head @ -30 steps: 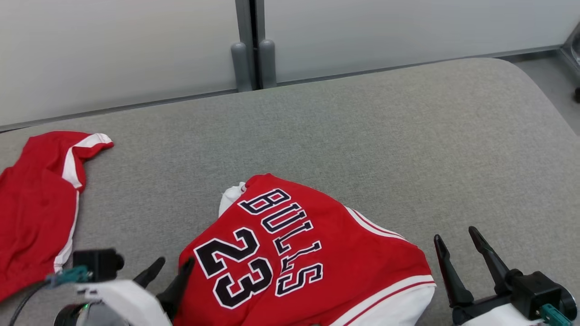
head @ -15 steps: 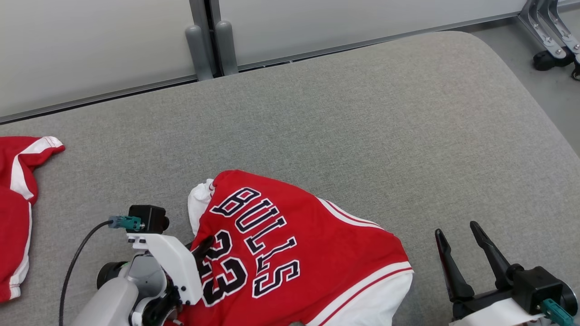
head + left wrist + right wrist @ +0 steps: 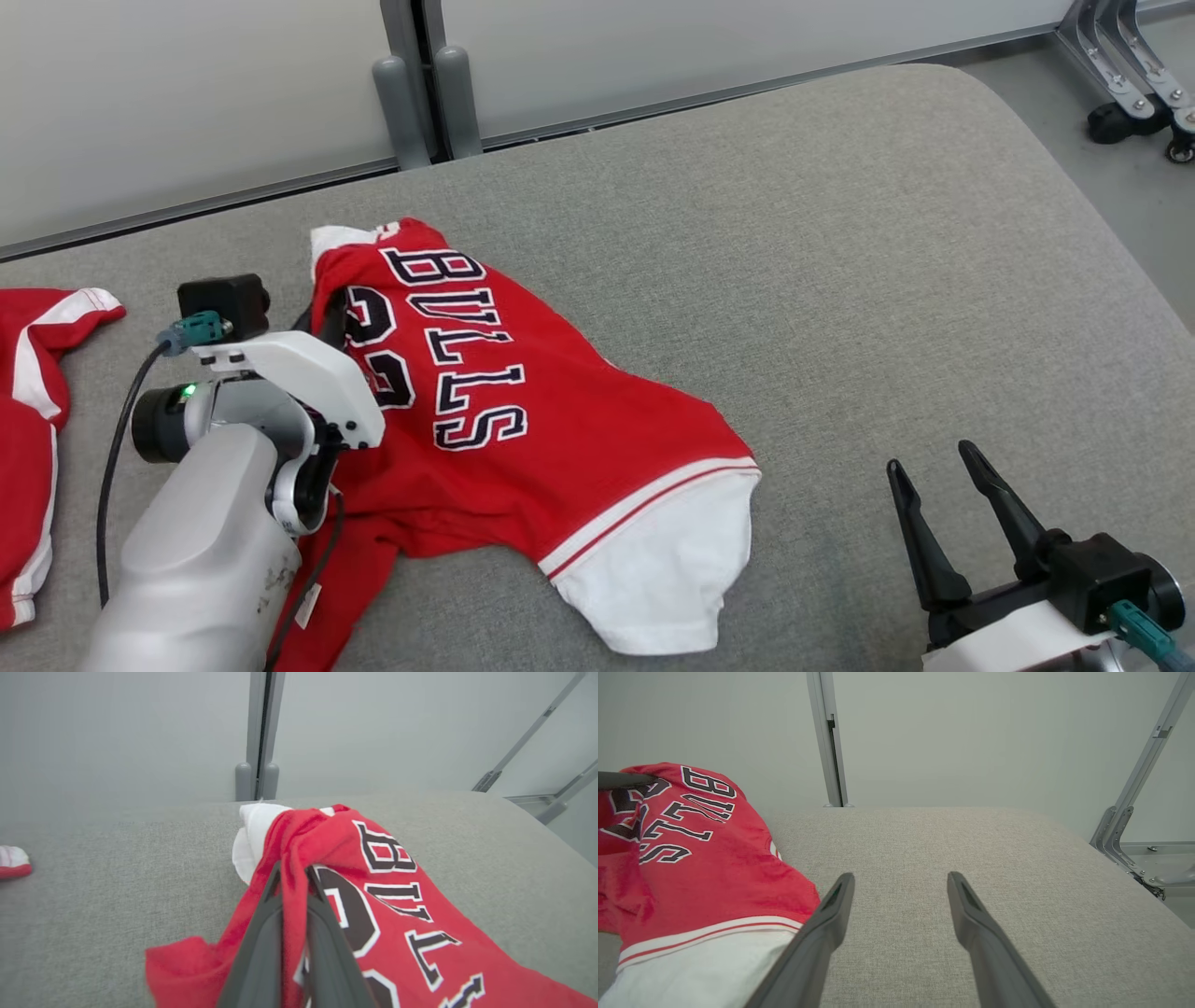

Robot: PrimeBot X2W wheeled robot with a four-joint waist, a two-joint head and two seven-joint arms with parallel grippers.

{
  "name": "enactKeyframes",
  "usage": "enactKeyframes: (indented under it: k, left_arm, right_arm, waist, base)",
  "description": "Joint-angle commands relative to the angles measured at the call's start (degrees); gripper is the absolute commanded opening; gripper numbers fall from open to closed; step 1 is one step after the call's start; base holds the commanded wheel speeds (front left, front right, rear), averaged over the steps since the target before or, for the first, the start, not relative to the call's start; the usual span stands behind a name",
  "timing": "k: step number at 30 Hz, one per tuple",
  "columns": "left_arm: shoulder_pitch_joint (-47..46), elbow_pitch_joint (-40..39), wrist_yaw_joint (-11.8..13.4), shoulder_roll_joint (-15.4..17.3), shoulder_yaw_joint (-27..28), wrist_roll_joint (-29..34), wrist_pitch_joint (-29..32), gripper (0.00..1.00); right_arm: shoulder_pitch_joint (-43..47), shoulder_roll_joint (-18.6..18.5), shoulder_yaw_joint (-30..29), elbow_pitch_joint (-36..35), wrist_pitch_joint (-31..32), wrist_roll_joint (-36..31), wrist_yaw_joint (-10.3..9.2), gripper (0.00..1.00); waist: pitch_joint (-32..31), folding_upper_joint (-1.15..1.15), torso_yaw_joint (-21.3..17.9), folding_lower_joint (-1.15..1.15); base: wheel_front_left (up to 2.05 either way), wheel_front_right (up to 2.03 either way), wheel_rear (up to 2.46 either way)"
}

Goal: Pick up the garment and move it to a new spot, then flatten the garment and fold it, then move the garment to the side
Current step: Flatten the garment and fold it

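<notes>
On the left of the worktop (image 3: 840, 233), the red garment (image 3: 523, 420) hangs part-lifted, seemingly by its shoulder, in the clamped left pincer (image 3: 292, 877), right pincer (image 3: 929, 457) wide and empty; the move looks begun, with flattening, folding and setting aside left to do.

A broad grey woven-fabric padded surface (image 3: 840, 280) with a rounded corner runs back to pale frosted wall panels (image 3: 187, 93), which meet at a grey metal upright post (image 3: 415, 84). At its left edge lies a second red cloth with white stripes (image 3: 28, 420), partly cut off, possibly shorts. Beyond the right corner stands a silver metal frame leg on a black caster wheel (image 3: 1111, 126).
</notes>
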Motion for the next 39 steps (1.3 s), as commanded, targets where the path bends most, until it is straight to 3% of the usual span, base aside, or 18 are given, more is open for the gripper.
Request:
enactKeyframes:
  k: [1, 4, 5, 6, 9, 12, 18, 25, 31, 39]
  left_arm:
    - [-2.0, 2.7, 0.5, 0.0, 0.5, 0.7, -2.1, 0.00]
    - [-3.6, 7.1, -1.2, -1.1, 0.4, 0.1, -3.2, 0.00]
    - [-3.7, 8.3, -2.3, -1.4, -0.1, 0.0, -3.1, 0.29]
    - [-3.6, 9.5, -3.1, -1.6, -0.2, -0.3, -2.9, 1.00]
    - [-2.7, 10.9, -3.3, -1.6, 0.4, 0.0, -7.4, 1.00]
    - [1.7, 6.8, -1.5, -1.2, 2.4, 1.4, -14.0, 1.00]
    - [20.9, -18.2, 3.3, -2.3, 11.5, 8.6, -14.5, 1.00]
    - [40.8, -35.3, 4.6, -5.7, 18.7, 16.8, -14.5, 1.00]
    - [50.7, -38.0, 0.6, -7.9, 24.3, 21.9, -14.4, 1.00]
    - [52.0, -37.0, -4.3, -9.0, 28.3, 24.2, -14.4, 1.00]
  right_arm:
    - [-0.7, -0.5, 0.1, 0.3, 0.0, 0.3, -0.01, 1.00]
    - [-0.7, -0.6, 0.2, 0.5, 0.0, 0.4, -0.01, 1.00]
    - [-0.5, -0.6, 0.3, 0.6, 0.0, 0.4, -0.01, 1.00]
    - [-0.3, -0.6, 0.3, 0.7, 0.0, 0.4, -0.01, 1.00]
    - [0.4, -0.2, -0.1, 0.7, 0.0, 0.3, -0.01, 1.00]
    - [1.8, -0.1, -1.3, -0.7, 0.0, -0.9, -0.01, 1.00]
    - [4.0, -1.0, -4.5, -3.2, 0.0, -1.9, -0.01, 1.00]
    - [5.4, -0.9, -7.9, -3.8, 0.0, -2.5, -0.01, 1.00]
    - [7.2, 0.2, -9.8, -1.8, 0.0, -2.9, -0.01, 1.00]
    - [8.2, 2.0, -9.7, 0.5, 0.0, -3.8, -0.01, 1.00]
  waist:
    - [-0.2, 0.00, -0.3, 0.00]
    - [-0.5, 0.00, -0.6, 0.00]
    - [-0.7, 0.00, -0.7, 0.00]
    - [-0.8, 0.00, -0.8, 0.00]
    - [-1.6, 0.00, -0.8, 0.00]
    - [-3.4, 0.00, -0.2, 0.00]
    - [-7.0, 0.00, 2.3, 0.00]
    - [-9.4, 0.00, 6.0, 0.00]
    - [-11.0, 0.00, 9.9, 0.00]
    - [-11.6, 0.00, 11.8, 0.00]
  base:
    - [0.00, 0.00, 0.00]
    - [0.00, 0.00, 0.00]
    - [0.00, 0.00, 0.00]
    - [0.00, 0.00, 0.00]
    - [0.00, 0.00, 0.00]
    - [0.00, 0.00, 0.00]
    - [0.00, 0.00, 0.00]
    - [0.00, 0.00, 0.00]
    - [0.00, 0.00, 0.00]
    - [0.00, 0.00, 0.00]
